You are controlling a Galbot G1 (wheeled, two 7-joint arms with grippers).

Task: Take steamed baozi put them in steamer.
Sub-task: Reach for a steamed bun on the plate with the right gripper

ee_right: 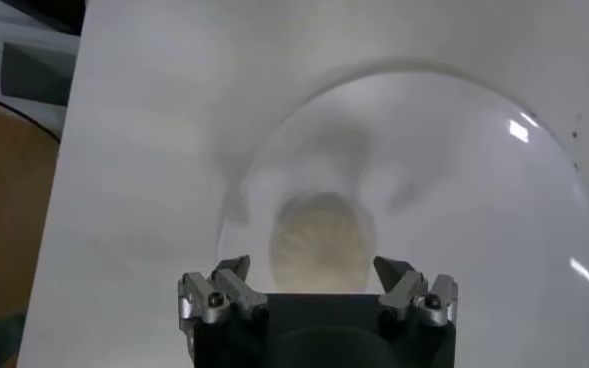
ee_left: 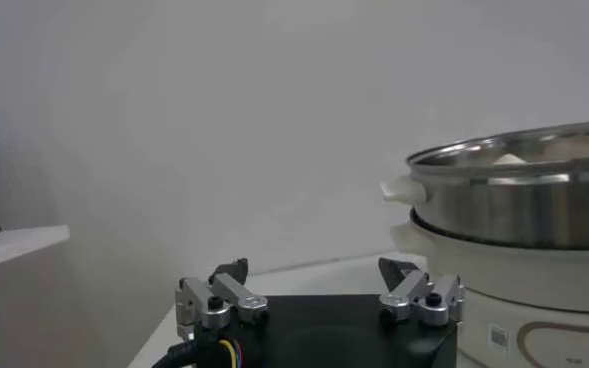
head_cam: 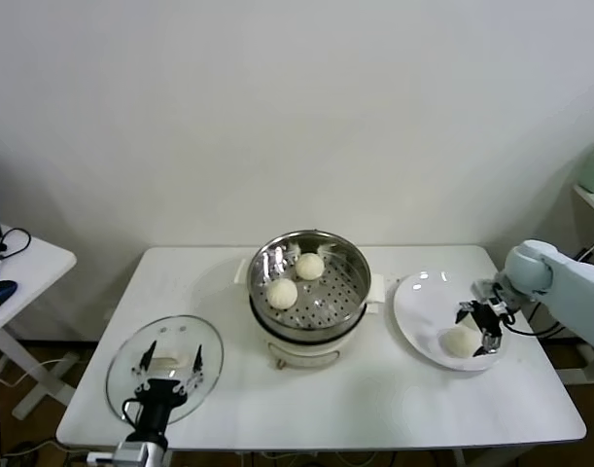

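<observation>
1. We have the right gripper (head_cam: 477, 325) spread wide over the last baozi (head_cam: 461, 341) on the white plate (head_cam: 418, 304), not yet grasping it; two baozi (head_cam: 282, 292) sit in the steamer (head_cam: 309, 277).
2. We risk crushing the soft bun, or nudging it so it rolls across the plate, if we close off-centre.
3. The bun is round, with no long axis; its pleated top faces up.
4. Our left gripper (head_cam: 170, 370) hangs released over the glass lid (head_cam: 126, 375) on the worktop (head_cam: 394, 389).

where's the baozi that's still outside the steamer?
Head view, robot's right: baozi lies on the white plate beside the steamer, under the open right gripper.
</observation>
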